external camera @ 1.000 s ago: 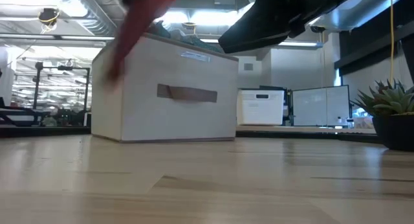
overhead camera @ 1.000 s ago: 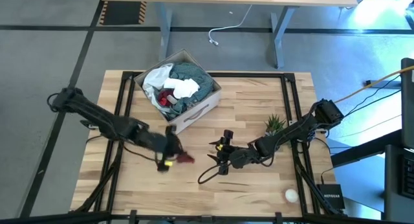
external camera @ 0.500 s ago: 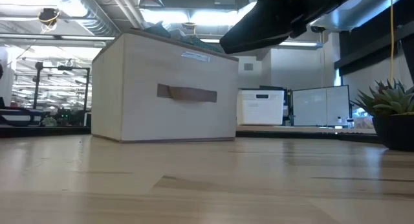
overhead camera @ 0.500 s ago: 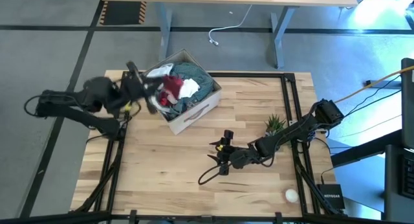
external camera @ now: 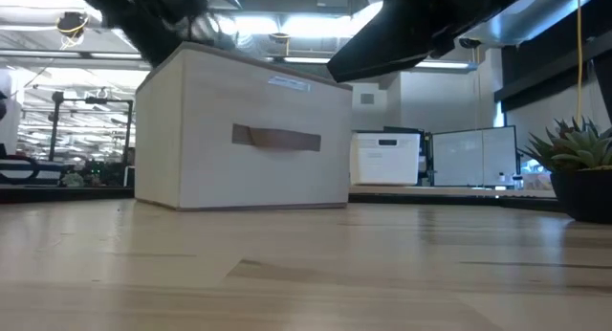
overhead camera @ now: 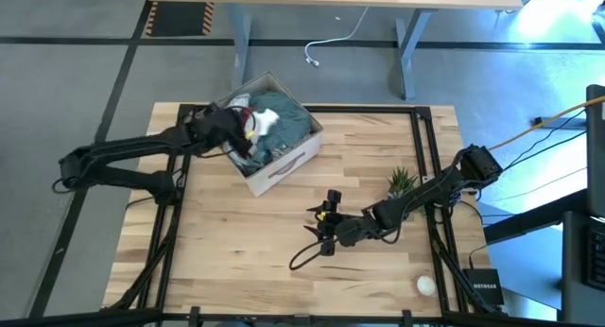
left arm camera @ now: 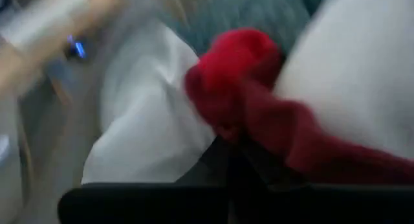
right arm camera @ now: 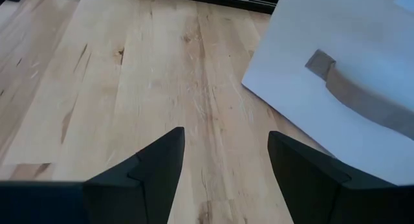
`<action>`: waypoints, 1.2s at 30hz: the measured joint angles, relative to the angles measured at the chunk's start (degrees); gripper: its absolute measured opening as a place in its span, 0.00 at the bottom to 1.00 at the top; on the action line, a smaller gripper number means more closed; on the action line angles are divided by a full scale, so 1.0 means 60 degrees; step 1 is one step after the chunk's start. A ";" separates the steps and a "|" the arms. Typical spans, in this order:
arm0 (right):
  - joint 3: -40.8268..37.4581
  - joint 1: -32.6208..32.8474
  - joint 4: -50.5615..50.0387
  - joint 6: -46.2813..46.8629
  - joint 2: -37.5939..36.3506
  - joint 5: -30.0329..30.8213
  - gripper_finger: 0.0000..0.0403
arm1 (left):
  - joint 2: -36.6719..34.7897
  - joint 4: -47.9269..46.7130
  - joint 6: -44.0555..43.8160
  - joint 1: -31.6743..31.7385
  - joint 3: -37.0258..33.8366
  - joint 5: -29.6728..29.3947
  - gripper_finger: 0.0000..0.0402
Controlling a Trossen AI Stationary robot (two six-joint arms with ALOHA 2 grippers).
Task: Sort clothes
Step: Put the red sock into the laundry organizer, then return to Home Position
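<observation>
The beige cardboard box (overhead camera: 284, 157) stands at the table's far left and holds teal (overhead camera: 284, 119) and white (overhead camera: 269, 122) clothes. My left gripper (overhead camera: 243, 140) reaches over the box's left part from the table's left side, shut on a dark red sock (left arm camera: 239, 75). White cloth (left arm camera: 142, 133) and teal cloth (left arm camera: 246, 10) lie right under the sock. My right gripper (overhead camera: 317, 228) hangs open above the bare table middle, in front of the box, with nothing between its fingers (right arm camera: 155, 166). My left gripper pinches the dark red sock by one end (left arm camera: 259, 130) between its two fingers, slanting down from the table's left side. The rest of the sock bunches ahead of the fingertips, over the white cloth in the box. I cannot tell whether it rests on that cloth.
A small potted plant (overhead camera: 402, 182) stands at the table's right, and a white ball (overhead camera: 425, 285) lies near the front right corner. Black frame rails (overhead camera: 421, 138) run along the table's sides. The box's handle side (external camera: 275, 137) faces the near edge.
My left gripper has swung from the table's middle, in front of the box, toward the far left and then in over the box, turning as it went. It has stayed shut on the dark red sock, which has come off the table's middle and is now over the clothes in the box.
</observation>
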 joint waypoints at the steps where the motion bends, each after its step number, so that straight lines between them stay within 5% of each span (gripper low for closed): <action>1: 0.0000 0.0000 0.0000 -0.0001 0.0000 -0.0001 0.59 | 0.0213 -0.0016 -0.0102 0.0231 -0.0158 0.0219 0.01; 9: 0.0000 0.0000 -0.0039 0.0117 0.0000 -0.0156 0.59 | 0.1229 -0.1197 -0.0533 0.1153 0.0157 0.2497 0.20; 16: 0.0000 0.0004 -0.0061 0.0127 0.0000 -0.0441 0.59 | 0.0481 -0.3676 -0.0319 0.1099 0.2286 0.2896 0.40; 22: 0.0000 0.0018 -0.0050 0.0135 0.0000 -0.0437 0.59 | -0.0365 -0.5598 -0.0766 0.1097 0.3950 0.2958 0.46; 28: 0.0356 0.0025 -0.0190 0.0120 -0.0087 -0.0617 0.59 | -0.1634 -0.4527 -0.0674 0.1052 0.3923 0.4626 0.46; 36: 0.0785 -0.0499 -0.0964 -0.0979 -0.1424 -0.1026 0.59 | -0.3213 -0.0801 -0.0357 -0.0042 0.1997 0.6424 0.46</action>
